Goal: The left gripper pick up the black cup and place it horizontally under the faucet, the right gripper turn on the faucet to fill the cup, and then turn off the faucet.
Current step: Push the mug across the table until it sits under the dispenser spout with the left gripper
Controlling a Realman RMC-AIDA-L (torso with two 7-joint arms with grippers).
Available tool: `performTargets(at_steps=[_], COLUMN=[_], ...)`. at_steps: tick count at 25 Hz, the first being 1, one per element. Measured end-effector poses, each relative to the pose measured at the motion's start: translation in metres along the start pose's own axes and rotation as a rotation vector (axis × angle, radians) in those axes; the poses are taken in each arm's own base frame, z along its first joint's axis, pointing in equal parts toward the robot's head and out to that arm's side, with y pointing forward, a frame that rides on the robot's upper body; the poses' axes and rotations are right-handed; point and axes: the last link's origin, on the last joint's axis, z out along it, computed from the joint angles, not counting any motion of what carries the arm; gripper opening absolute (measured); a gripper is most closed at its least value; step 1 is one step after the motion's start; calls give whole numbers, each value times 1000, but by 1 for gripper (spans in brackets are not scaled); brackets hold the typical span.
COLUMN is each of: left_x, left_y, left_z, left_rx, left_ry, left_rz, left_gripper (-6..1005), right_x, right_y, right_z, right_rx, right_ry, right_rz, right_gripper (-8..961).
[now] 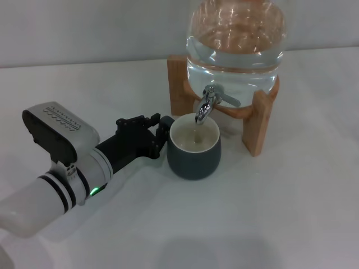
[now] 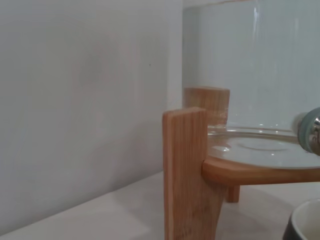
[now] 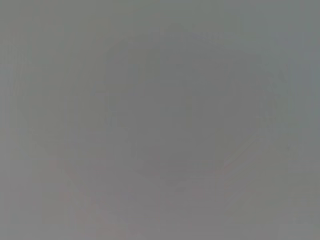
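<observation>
The black cup (image 1: 194, 154) stands upright on the white table, its cream inside showing, straight under the faucet (image 1: 206, 105). The chrome spout points down into the cup and its flat lever (image 1: 230, 101) points right. The faucet sits on a clear glass water jar (image 1: 235, 42). My left gripper (image 1: 164, 130) reaches in from the left and is closed at the cup's left side, where the handle is hidden behind its fingers. The left wrist view shows the cup's rim (image 2: 305, 225) and part of the faucet (image 2: 312, 131). The right gripper is out of view.
The jar rests on a wooden stand (image 1: 259, 120), also in the left wrist view (image 2: 185, 170), close behind and to the right of the cup. A pale wall runs along the back. The right wrist view shows only flat grey.
</observation>
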Motion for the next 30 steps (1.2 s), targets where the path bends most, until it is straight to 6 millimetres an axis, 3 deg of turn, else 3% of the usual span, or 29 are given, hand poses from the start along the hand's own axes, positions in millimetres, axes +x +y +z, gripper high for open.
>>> performTargets(at_steps=[30], left_x=[-8], left_y=[-1], left_z=[0], left_rx=[20], left_ry=[-50], left_rz=[-13], left_gripper=[321], right_x=[-1], right_y=[0], right_z=[0], right_rx=[1], right_ry=[-2], right_rz=[-4], right_gripper=[842])
